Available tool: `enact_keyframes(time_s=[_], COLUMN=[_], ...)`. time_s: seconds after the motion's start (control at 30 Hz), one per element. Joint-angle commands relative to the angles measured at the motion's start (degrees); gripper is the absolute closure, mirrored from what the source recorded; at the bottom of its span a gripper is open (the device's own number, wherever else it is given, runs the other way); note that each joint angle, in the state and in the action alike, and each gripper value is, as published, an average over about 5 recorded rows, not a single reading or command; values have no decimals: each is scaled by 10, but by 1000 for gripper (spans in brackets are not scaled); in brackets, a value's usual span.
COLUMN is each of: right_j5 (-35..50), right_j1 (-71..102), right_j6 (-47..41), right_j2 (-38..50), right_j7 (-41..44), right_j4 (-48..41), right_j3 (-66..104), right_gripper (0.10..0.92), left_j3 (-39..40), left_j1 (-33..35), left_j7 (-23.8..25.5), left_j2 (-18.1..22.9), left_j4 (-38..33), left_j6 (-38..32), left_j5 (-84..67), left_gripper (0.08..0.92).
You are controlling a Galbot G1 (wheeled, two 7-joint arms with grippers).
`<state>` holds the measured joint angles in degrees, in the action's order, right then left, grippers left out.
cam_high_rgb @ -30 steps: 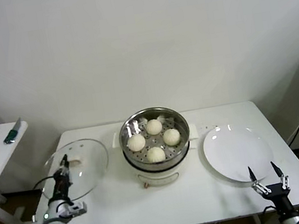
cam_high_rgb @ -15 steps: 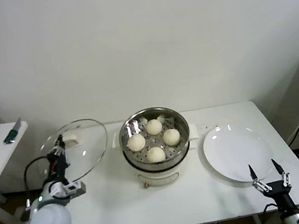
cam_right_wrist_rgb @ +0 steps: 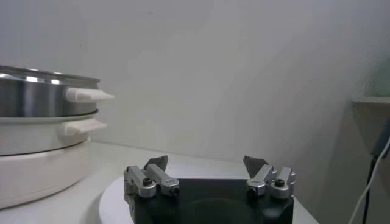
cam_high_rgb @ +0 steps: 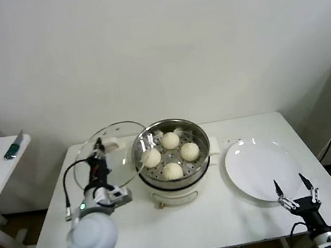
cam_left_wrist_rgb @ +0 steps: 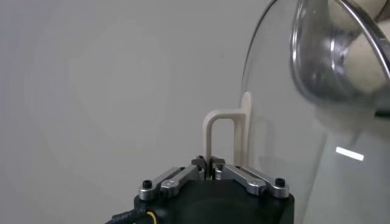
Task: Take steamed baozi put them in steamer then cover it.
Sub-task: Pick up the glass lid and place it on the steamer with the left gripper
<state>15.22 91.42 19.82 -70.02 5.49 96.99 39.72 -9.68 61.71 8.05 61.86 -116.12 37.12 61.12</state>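
The left gripper (cam_high_rgb: 99, 152) has its fingers pinched on the cream-white handle (cam_left_wrist_rgb: 226, 141) of the round transparent glass cover (cam_high_rgb: 112, 155), which hangs tilted just left of the shiny stainless-steel steamer (cam_high_rgb: 171, 152) on the white desk (cam_high_rgb: 230, 214). Four cream-white round baozi (cam_high_rgb: 173, 170) already lie inside. I think the cover should be levelled and centred over the rim before lowering. The right gripper (cam_high_rgb: 296, 190), fingers spread, waits beside the flat white plate (cam_high_rgb: 261, 168).
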Motion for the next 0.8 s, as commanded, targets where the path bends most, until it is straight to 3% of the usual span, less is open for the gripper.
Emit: enact_keyframes(time_s=[0.03,0.43,0.8], right_j5=[-6,0,9], right_j1=[0,7,10], right_j6=[-6,3,9], right_j2=[2,11,10], right_j7=[1,3,3], right_j4=[0,-3,-6], right_j3=[-1,4,7], right_gripper=[203,203,203], left_j3=[149,198,205], left_j1=[-79,-137,-144], left_j7=[70,82,77], left_j2=[90,181,207], left_j4=[22,117,159], left_j6=[74,79,79], left_j5=[118,159,187], left_gripper=[863,863,863])
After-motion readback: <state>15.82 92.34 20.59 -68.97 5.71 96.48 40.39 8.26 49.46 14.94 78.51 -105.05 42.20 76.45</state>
